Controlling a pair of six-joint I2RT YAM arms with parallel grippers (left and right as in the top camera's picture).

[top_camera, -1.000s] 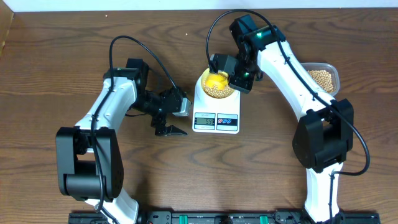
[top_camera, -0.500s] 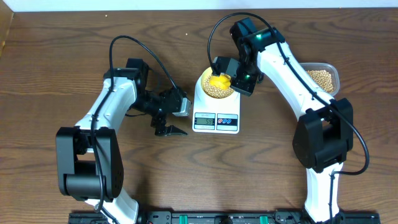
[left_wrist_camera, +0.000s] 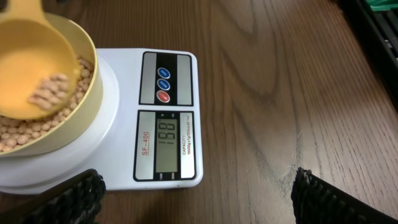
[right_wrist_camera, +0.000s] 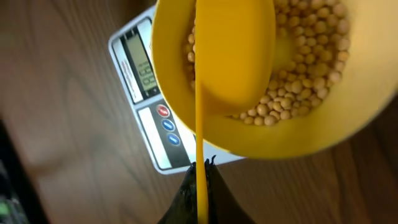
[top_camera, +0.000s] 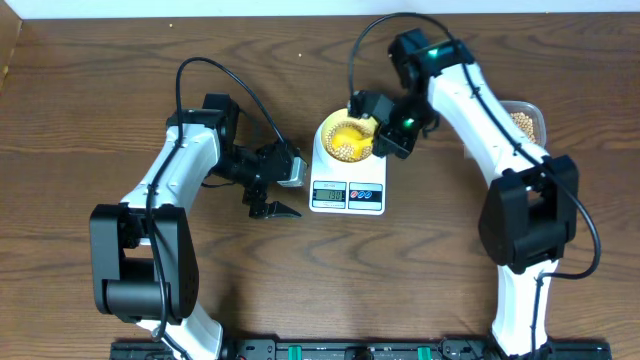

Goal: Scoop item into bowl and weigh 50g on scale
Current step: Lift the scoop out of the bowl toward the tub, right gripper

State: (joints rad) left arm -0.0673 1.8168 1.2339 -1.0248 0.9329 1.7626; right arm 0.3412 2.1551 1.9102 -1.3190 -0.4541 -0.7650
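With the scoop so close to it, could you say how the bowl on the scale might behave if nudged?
The bowl looks light and thin-walled, so it would probably slide on the smooth top of the scale. The beans lying low inside should steady it against tipping.

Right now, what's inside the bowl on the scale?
Loose tan beans cover the floor of the bowl. The yellow scoop, held by the right gripper, hangs tipped over them, and its cup hides the beans beneath it.
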